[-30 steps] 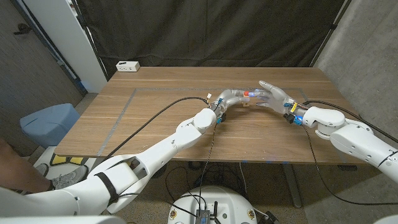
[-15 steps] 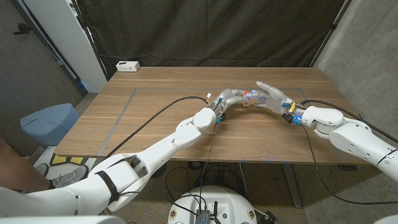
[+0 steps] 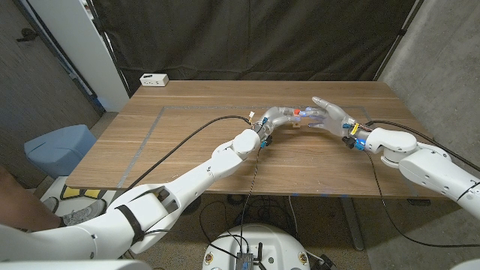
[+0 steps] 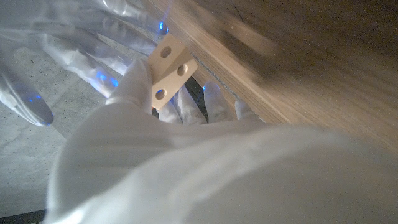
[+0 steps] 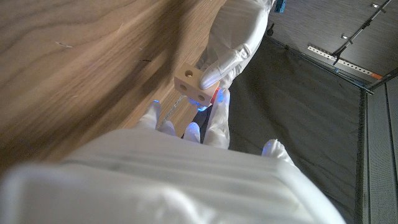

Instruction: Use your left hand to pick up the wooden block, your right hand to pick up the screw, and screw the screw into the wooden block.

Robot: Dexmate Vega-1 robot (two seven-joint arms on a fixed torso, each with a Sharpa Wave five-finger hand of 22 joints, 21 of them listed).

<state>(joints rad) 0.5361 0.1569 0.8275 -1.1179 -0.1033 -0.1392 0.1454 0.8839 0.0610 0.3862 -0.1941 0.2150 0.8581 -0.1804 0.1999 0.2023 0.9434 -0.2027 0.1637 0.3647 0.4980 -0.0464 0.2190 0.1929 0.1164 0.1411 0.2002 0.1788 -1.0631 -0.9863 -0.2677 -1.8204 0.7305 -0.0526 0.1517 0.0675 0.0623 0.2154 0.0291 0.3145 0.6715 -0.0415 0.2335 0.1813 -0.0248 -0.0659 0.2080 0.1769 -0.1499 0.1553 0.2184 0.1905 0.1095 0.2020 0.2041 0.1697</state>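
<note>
Above the table's middle my left hand (image 3: 279,116) holds the small pale wooden block (image 3: 299,123) by its fingertips. In the left wrist view the block (image 4: 166,70) shows three round holes. My right hand (image 3: 328,117) meets it from the right, upper fingers spread. Its lower fingertips press against the block (image 5: 191,86) and reach a small red piece (image 5: 216,94), apparently the screw, which is mostly hidden. In the head view the red spot (image 3: 298,112) sits between both hands. My left hand (image 5: 239,37) grips the block from the left.
A white power strip (image 3: 154,79) lies at the table's far left corner. A black cable (image 3: 191,137) runs over the table along my left arm. A blue bin (image 3: 60,146) stands on the floor to the left. The wooden table (image 3: 187,101) spreads widely around the hands.
My right hand nudged a little toward the block half a second ago and has eased back to the right. The left hand and the block have stayed put.
</note>
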